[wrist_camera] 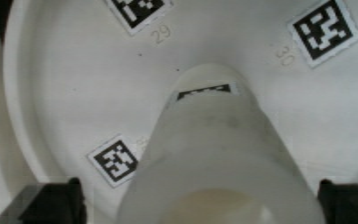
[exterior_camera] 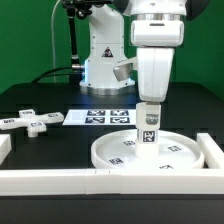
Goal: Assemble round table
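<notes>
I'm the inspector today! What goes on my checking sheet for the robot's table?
surface: black table, with white border bars along its front and sides.
job's things: disc lies flat in the corner of the bars; leg is upright over its middle, and whether they touch cannot be told; cross-shaped piece lies apart, on the exterior view's left.
clutter: nothing seen; only the marker board lies behind the disc.
grippers: gripper is over the leg with its jaws on either side; they are open and do not squeeze it.
cables: black cable hangs beside the arm's base.
surroundings: green backdrop.
</notes>
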### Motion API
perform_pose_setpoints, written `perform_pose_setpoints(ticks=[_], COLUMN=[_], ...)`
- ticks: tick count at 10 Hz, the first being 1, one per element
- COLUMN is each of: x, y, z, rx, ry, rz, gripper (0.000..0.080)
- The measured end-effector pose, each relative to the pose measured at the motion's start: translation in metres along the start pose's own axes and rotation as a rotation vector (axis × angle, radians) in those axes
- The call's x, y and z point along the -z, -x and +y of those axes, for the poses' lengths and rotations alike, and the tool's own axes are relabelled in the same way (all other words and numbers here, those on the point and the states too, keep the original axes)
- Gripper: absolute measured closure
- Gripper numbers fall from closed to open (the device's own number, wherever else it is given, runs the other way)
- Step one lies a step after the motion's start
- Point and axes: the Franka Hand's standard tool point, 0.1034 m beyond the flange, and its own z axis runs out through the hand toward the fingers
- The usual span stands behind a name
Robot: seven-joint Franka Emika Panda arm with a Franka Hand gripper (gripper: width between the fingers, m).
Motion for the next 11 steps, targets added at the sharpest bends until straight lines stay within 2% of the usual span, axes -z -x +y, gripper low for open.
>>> perform_pose_setpoints(ticks=[3,5,6,7,11], x=[-0.0002,-0.0009,-0.0018,-0.0023,-0.0032], y=[0.0052,0.0071,0.0073,0.0078,0.0086], z=[0.0013,0.0014,0.0009,-0.0001,-0.0020], rx=[0.195,0.233,0.229,0.229,0.220], ry=[0.005,0.004,0.002,-0.001,-0.008], rz=[-0.019,-0.024,-0.024,-0.025,-0.027], gripper=[0.0151,0.0151,0.0247,0.0392,0.0391])
